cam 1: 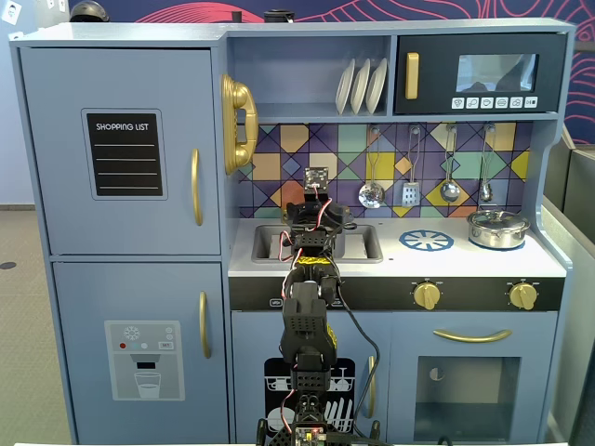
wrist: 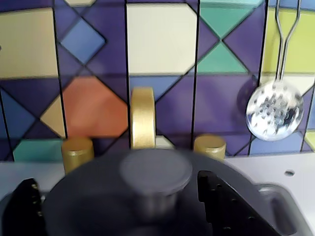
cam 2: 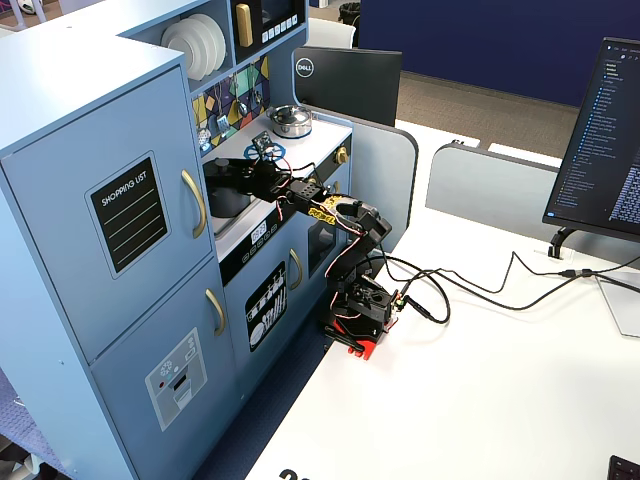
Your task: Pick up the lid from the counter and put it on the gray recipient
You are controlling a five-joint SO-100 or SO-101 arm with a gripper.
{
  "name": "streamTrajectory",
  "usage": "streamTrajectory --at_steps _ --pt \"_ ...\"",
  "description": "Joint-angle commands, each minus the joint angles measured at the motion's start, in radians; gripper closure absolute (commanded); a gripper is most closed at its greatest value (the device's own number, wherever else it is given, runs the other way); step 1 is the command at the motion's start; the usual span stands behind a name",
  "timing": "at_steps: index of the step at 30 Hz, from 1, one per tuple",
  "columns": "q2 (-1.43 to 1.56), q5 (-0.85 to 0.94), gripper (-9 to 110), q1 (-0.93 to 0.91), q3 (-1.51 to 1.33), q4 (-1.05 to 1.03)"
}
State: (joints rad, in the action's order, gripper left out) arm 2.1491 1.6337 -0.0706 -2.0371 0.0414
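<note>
The dark-gray lid (wrist: 98, 206) fills the bottom of the wrist view, blurred and close, with its round knob (wrist: 155, 172) in the middle. My gripper (wrist: 117, 179) is open. Its black fingers (wrist: 221, 201) stand on either side of the knob, the right one close to it and the left one well apart. In a fixed view the gray pot (cam 2: 228, 200) stands at the sink under my gripper (cam 2: 222, 172), and the lid seems to lie on it. In the front fixed view my arm (cam 1: 311, 232) hides pot and lid over the sink of the white counter (cam 1: 446, 260).
A shiny silver pot (cam 1: 497, 228) stands at the counter's right, next to the blue burner ring (cam 1: 427, 241). The gold faucet (wrist: 142, 118) and its two knobs stand just behind the lid. Utensils, including a slotted spoon (wrist: 274, 109), hang on the tiled back wall.
</note>
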Motion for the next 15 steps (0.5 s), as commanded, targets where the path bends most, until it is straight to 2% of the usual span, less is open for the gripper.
streamTrajectory --at_steps 1,11,15 --pt "0.109 -0.021 65 -0.006 0.012 -0.041" --pt "0.499 -0.032 79 0.029 -0.017 -0.499" --pt "0.658 -0.009 89 -0.005 -0.095 -0.718"
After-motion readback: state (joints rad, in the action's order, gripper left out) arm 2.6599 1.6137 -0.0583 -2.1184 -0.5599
